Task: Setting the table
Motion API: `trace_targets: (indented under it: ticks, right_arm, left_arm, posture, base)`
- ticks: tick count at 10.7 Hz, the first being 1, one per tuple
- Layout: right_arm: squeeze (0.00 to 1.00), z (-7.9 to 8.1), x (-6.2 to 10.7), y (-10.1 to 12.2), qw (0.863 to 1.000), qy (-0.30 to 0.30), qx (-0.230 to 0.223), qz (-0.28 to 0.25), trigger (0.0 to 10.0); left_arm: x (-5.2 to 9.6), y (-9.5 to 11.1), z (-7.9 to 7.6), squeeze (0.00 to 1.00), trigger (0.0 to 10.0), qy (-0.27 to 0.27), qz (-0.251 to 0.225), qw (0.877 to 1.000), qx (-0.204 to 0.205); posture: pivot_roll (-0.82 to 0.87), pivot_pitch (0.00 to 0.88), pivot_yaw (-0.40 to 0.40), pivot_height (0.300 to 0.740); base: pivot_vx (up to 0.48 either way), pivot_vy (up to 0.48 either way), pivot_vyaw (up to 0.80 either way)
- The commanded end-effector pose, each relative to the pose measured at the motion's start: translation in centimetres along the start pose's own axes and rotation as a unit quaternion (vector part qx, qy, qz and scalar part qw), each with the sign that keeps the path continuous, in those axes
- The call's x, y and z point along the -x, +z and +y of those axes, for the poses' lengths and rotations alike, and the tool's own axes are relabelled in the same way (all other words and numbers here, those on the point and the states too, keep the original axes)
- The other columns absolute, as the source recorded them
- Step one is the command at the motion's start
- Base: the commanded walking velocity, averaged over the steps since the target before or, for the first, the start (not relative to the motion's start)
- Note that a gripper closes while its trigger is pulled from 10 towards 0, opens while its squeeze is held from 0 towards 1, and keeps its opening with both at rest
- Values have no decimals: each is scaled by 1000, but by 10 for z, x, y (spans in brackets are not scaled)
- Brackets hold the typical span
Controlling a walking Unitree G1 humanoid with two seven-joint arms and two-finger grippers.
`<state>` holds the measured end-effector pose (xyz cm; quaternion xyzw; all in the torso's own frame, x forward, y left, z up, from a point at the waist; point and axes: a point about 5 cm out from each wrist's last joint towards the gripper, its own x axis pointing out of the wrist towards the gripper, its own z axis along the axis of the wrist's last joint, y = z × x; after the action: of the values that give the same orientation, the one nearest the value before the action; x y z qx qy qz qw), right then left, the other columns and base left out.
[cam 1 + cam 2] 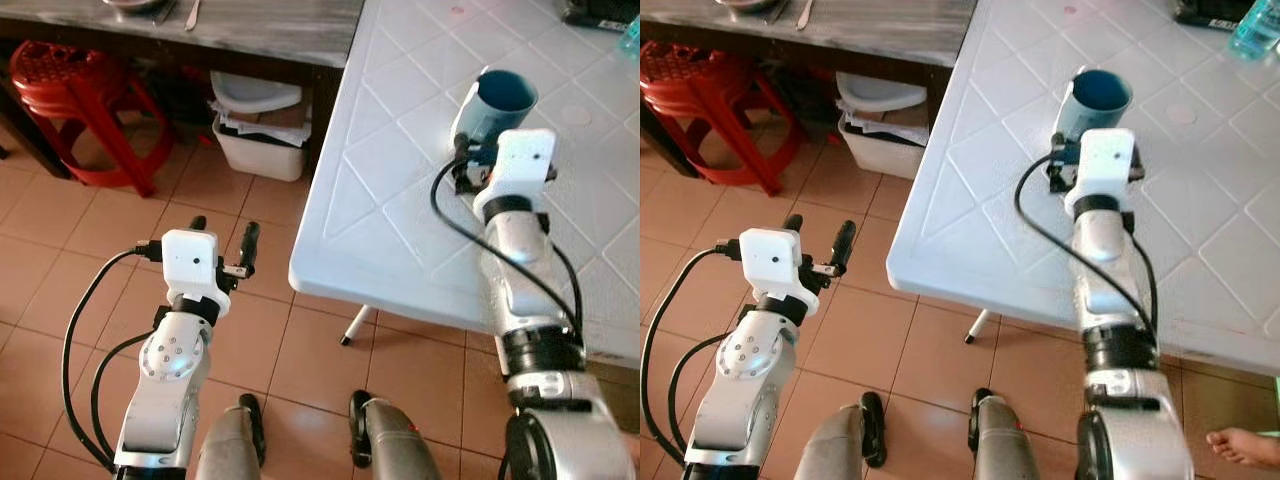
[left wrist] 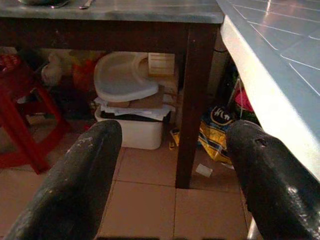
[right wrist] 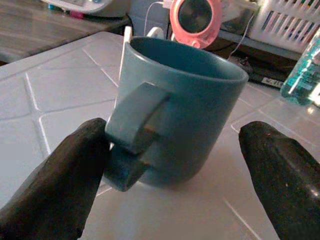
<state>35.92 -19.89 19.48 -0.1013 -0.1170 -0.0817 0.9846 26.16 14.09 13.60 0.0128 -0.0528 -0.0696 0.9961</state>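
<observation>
While the robot stands at the corner of the white table [image 1: 400, 220], the scene reads as follows.

Right gripper [image 3: 175, 165]: reaches over the table top and sits right at the mug, its two black fingers spread wide with the mug between them; one finger [image 3: 60, 175] touches the mug's handle, the other finger [image 3: 285, 170] stands clear of the mug's wall, so nothing is clamped.

Mug [image 1: 497, 103]: teal, upright on the white table, open mouth up, handle turned toward the wrist camera; it stands a little in from the table's near edge.

Left gripper [image 1: 225, 248]: hovers over the tiled floor [image 1: 60, 260] beside the table's corner, fingers parted and empty.

Left gripper's fingers [image 2: 75, 185]: point toward the space under the dark wooden table [image 2: 125, 12], with nothing between them.

Red stool [image 1: 75, 100]: stands on the floor under the wooden table's edge, to the robot's left.

White bin [image 1: 258, 135]: sits on the floor under the wooden table, with a white tray-like lid and papers on top.

Pink fan [image 3: 196, 19]: stands beyond the mug, near the far side of the white table.

Clear bottle [image 3: 302, 72]: holds blue-green liquid, off to one side behind the mug.

White basket [image 3: 287, 22]: sits behind the bottle.

Person's foot [image 1: 1240, 447]: bare, on the floor by the robot's right side.
</observation>
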Motion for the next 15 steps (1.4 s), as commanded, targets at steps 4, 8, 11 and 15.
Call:
trace_targets:
  ticks: [4,8,11,15]
  right_arm:
    - [0,-8,-6,-3,1000,-17,-2,3,0]
    - [0,-18,-6,-9,999,-33,3,10,0]
    - [0,-19,-7,-9,999,-35,4,7,0]
    - [0,-19,-14,-6,1000,-5,-12,6,10000]
  left_arm:
    - [5,0,4,0,10000,10,4,1000,0]
    - [4,1,5,0,10000,13,4,1000,-1]
    - [3,1,5,0,10000,15,3,1000,-1]
    - [3,1,6,0,10000,18,4,1000,-4]
  posture:
    - [8,306,10,740]
    - [4,308,9,740]
    - [4,307,7,740]
    - [6,309,12,740]
  base:
    - [0,0,0]
    - [0,0,0]
    - [0,0,0]
    - [0,0,0]
